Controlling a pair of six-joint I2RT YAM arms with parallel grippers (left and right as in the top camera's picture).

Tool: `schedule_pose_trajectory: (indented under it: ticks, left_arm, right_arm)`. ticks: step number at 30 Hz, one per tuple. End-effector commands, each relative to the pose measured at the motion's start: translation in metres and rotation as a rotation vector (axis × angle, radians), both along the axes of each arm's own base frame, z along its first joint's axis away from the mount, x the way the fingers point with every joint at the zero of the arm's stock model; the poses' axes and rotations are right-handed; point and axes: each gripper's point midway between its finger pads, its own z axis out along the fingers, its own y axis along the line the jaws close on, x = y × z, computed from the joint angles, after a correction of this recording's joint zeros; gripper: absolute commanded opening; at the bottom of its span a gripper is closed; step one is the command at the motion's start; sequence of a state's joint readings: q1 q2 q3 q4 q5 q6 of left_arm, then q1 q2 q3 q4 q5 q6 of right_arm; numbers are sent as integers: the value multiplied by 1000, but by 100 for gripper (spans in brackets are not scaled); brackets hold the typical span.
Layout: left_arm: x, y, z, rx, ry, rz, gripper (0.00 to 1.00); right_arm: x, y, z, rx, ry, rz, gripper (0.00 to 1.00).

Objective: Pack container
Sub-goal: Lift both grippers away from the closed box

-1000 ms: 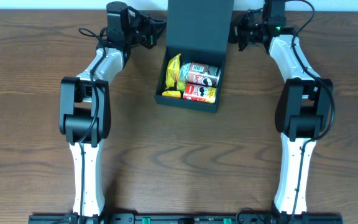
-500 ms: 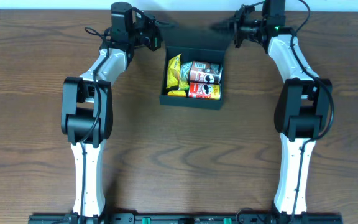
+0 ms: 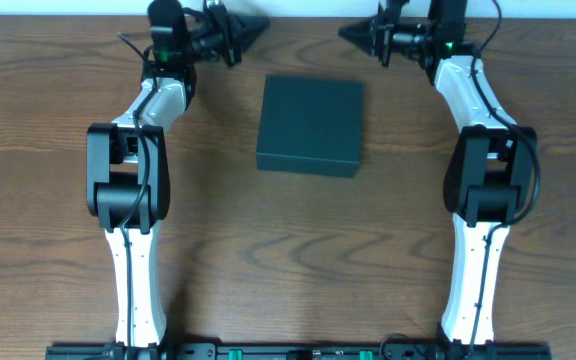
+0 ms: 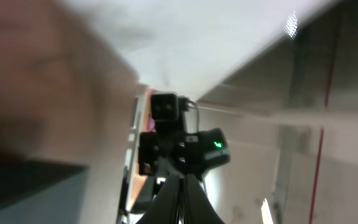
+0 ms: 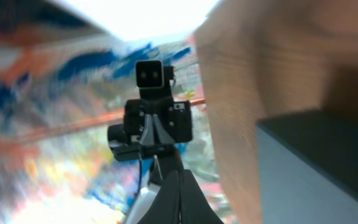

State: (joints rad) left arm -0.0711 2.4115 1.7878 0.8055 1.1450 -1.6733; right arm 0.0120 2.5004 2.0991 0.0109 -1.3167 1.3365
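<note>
Now the container (image 3: 309, 125) lid has closed.

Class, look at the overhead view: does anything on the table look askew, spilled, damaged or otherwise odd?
Nothing stands out. The container sits shut with its lid flat, turned only slightly on the table. The left gripper and right gripper hang at the far edge, jaws shut, empty.
</note>
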Motion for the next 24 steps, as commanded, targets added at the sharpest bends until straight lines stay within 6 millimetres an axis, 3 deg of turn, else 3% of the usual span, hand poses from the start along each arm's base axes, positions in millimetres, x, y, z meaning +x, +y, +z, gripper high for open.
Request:
schedule_pose_trajectory:
  ticks: [1,5,7,9,13,15,17,20,24]
  left_arm:
    - [-21,-5,47,-54,-132,-113,6]
    - [-44,-12,93,-27,-234,-255,6]
    - [-55,-13,128,-9,-328,-295,5]
    - [-67,-13,161,10,-410,-324,15]
    - [-109,-12,233,92,-613,-398,60]
    - [-133,-10,264,133,-729,-412,96]
    - [-158,-8,299,147,-823,-404,96]
    - [-176,-3,327,144,-813,-392,96]
    - [-180,2,372,10,-731,-290,96]
  right_arm:
    - [-19,3,47,62,-86,122,2]
    - [-34,5,110,71,-297,157,2]
    - [-47,2,143,70,-393,168,2]
    - [-61,-1,168,63,-461,186,2]
    - [-104,-6,226,30,-619,223,15]
    - [-127,-10,255,13,-723,221,24]
    - [-150,-13,283,-1,-806,216,30]
    - [-169,-21,310,-14,-843,196,35]
    - [-173,-34,346,51,-810,84,37]
